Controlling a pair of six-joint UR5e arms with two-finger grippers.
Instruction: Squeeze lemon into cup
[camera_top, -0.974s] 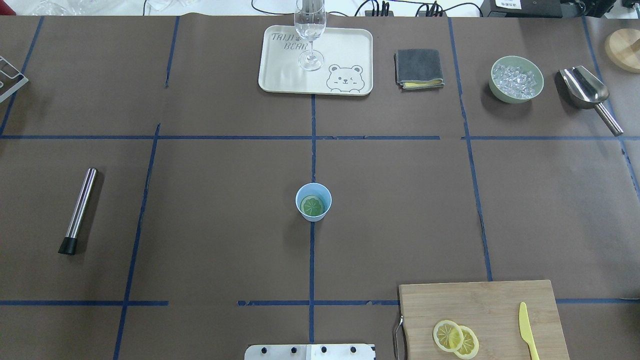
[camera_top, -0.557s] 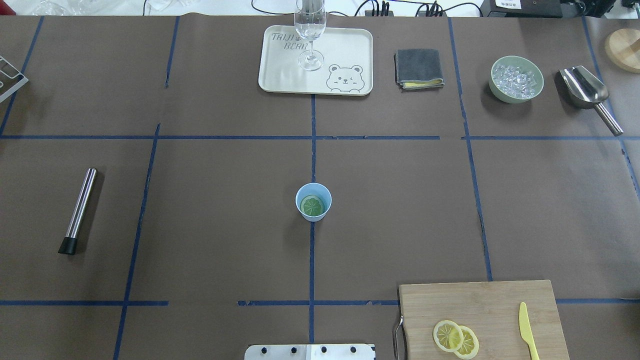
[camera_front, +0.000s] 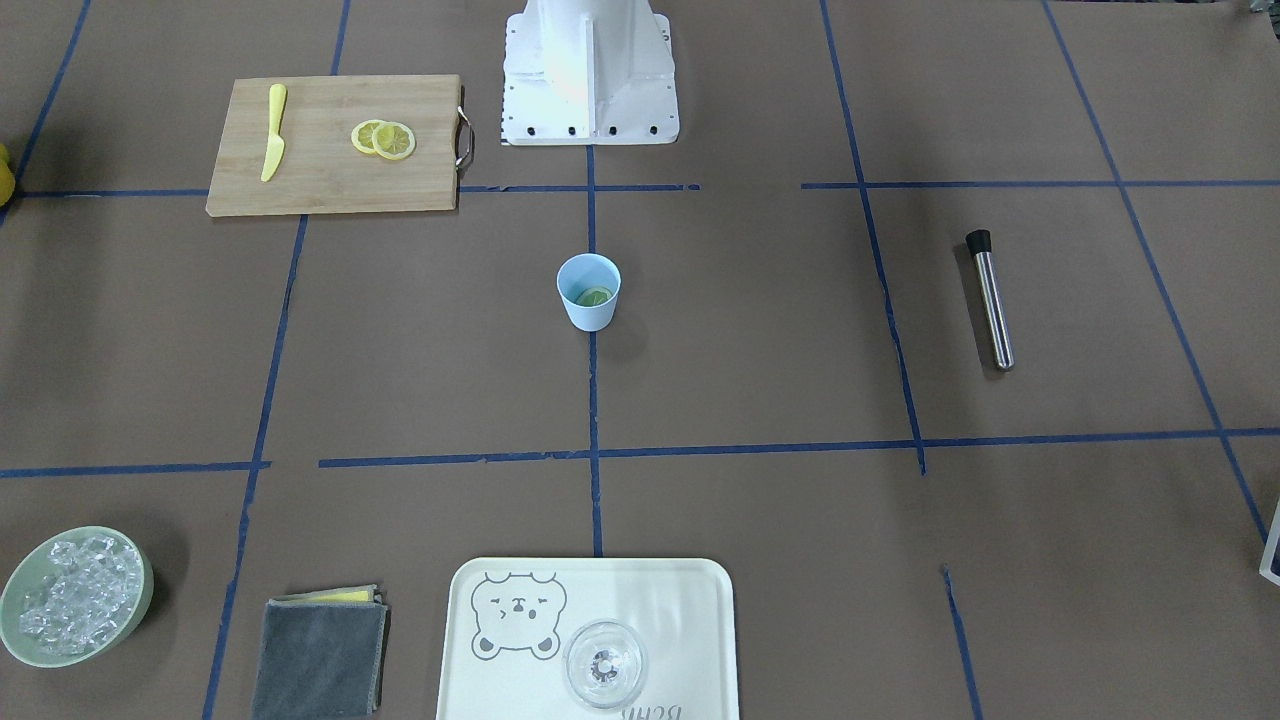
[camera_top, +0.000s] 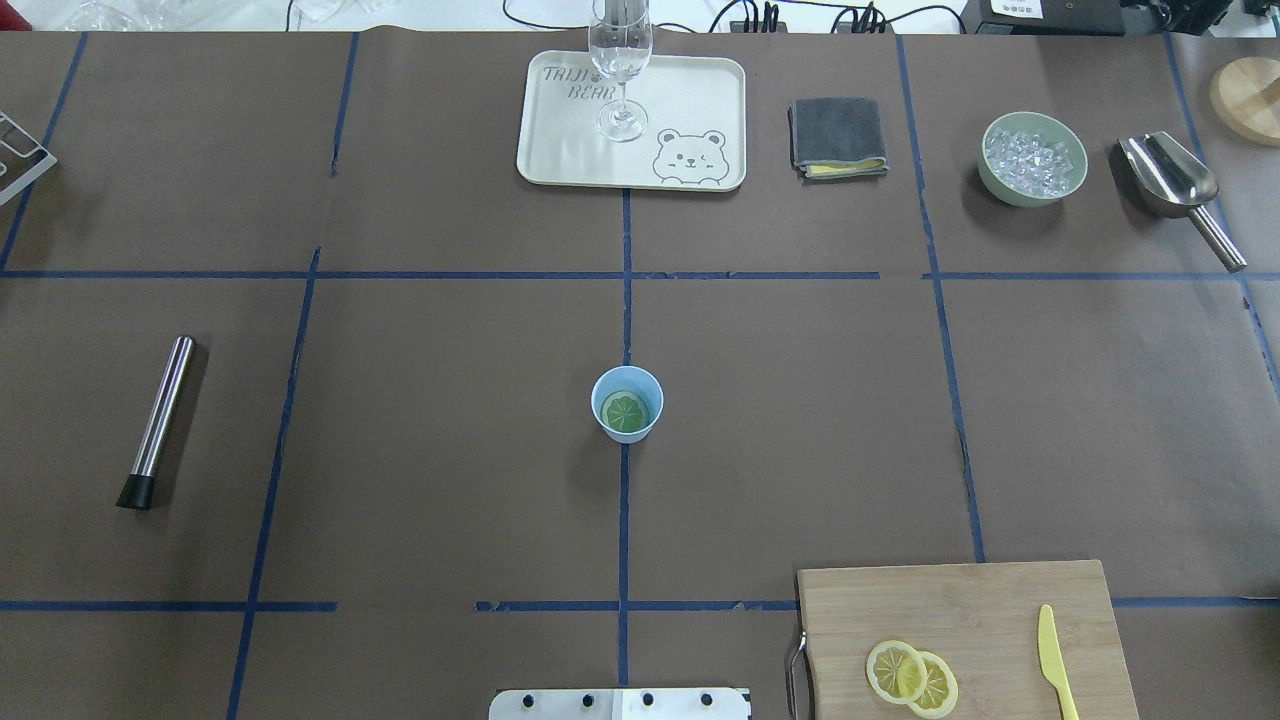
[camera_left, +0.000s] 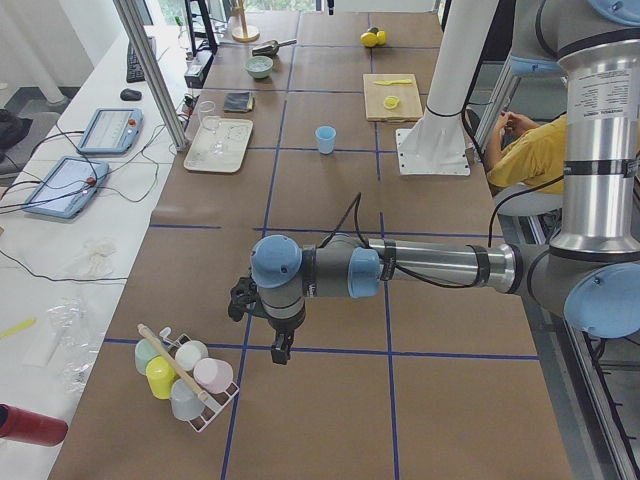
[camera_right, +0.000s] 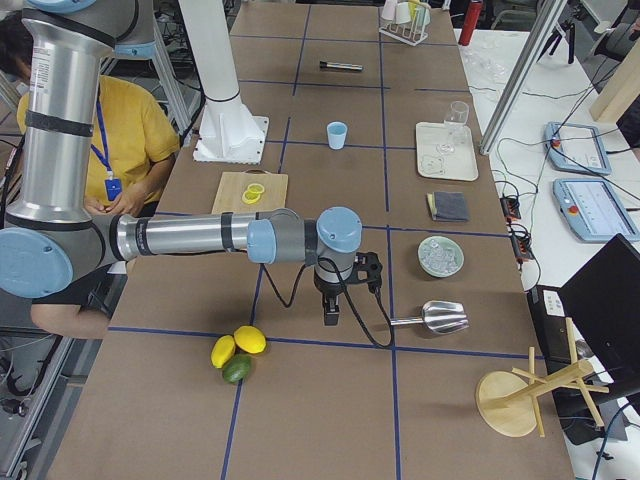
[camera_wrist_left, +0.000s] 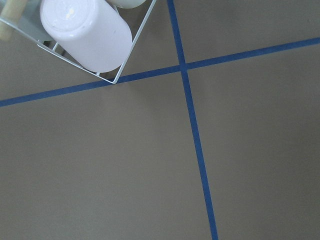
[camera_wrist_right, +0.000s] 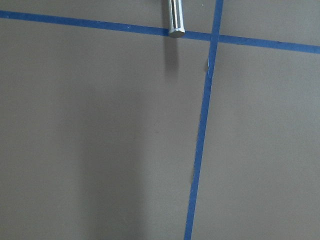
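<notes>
Lime slice (camera_top: 625, 411) inside cup (camera_top: 646, 386), far from both jaws, grip indiscernible; board (camera_top: 950, 600) with spare slices (camera_top: 910, 675) apart from cup.

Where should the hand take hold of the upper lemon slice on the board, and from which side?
Probably from straight above, pinching the rind at opposite edges: the upper lemon slice lies flat on the cutting board, overlapping a second slice, too thin to take sideways.
</notes>
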